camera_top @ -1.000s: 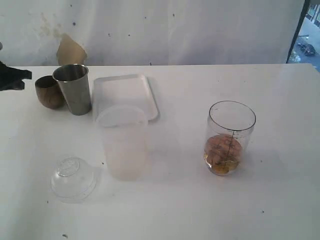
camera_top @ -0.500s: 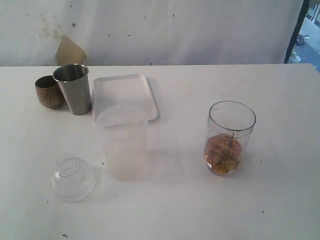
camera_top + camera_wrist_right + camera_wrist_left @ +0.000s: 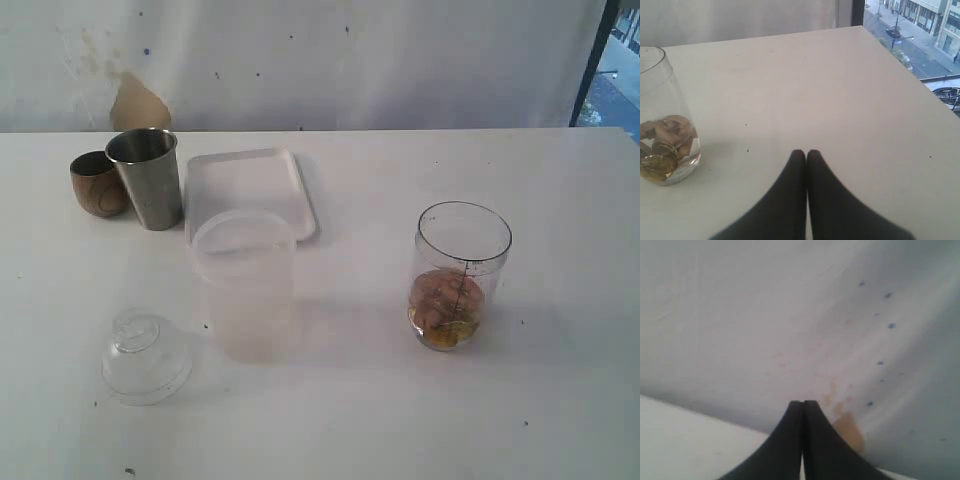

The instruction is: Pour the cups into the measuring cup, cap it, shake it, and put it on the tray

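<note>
The steel tumbler (image 3: 147, 177) and the brown wooden cup (image 3: 98, 183) stand side by side at the back left of the table. To the right stands the clear measuring cup (image 3: 461, 275) (image 3: 662, 125), uncapped, with brown pieces and gold coins in its bottom. The white tray (image 3: 250, 192) lies behind the middle. A clear domed lid (image 3: 146, 356) rests at the front left. Neither arm shows in the exterior view. My left gripper (image 3: 803, 404) is shut and faces the back wall. My right gripper (image 3: 806, 153) is shut above bare table, to one side of the measuring cup.
A wide frosted plastic tumbler (image 3: 245, 283) stands just in front of the tray. The stained white wall (image 3: 790, 315) runs behind the table. The table's edge (image 3: 920, 80) and a window with a street below lie beyond the measuring cup's side.
A second ago my left gripper showed at the far left edge of the exterior view beside the wooden cup; it has drawn out of that view. The objects have not moved.
</note>
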`<state>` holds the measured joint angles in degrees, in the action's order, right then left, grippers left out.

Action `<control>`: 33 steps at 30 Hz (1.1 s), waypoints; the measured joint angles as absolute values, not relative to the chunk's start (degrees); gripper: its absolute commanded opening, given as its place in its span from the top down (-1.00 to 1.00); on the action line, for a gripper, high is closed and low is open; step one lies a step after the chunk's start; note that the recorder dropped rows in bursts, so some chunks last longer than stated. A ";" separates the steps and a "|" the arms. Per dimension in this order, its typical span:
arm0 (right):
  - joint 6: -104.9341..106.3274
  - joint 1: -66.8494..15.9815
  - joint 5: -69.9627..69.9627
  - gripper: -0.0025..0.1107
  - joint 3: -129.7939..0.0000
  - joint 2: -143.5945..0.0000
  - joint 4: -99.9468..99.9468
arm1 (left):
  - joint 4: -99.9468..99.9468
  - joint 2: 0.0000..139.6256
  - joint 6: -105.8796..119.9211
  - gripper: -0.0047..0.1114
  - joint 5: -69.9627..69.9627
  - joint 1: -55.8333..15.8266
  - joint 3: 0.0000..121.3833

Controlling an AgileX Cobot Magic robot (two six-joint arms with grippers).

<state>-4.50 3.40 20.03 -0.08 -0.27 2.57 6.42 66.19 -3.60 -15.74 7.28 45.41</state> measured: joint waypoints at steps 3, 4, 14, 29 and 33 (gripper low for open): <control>-4.50 3.40 20.03 0.96 -0.08 -0.27 2.57 | -21.59 59.82 -31.14 0.92 -23.22 4.14 39.09; -4.50 3.40 20.03 0.96 -0.08 -0.27 2.57 | -29.19 57.76 -39.50 0.92 -27.48 3.70 36.50; -4.50 3.40 20.03 0.96 -0.08 -0.27 2.57 | -46.83 37.79 -52.02 0.92 -41.93 3.44 17.66; -4.50 3.40 20.03 0.96 -0.08 -0.27 2.57 | -87.68 50.71 -99.04 0.92 -4.77 3.44 33.45; -4.50 3.40 20.03 0.96 -0.08 -0.27 2.57 | -88.20 57.14 -96.81 0.92 -2.04 3.44 40.64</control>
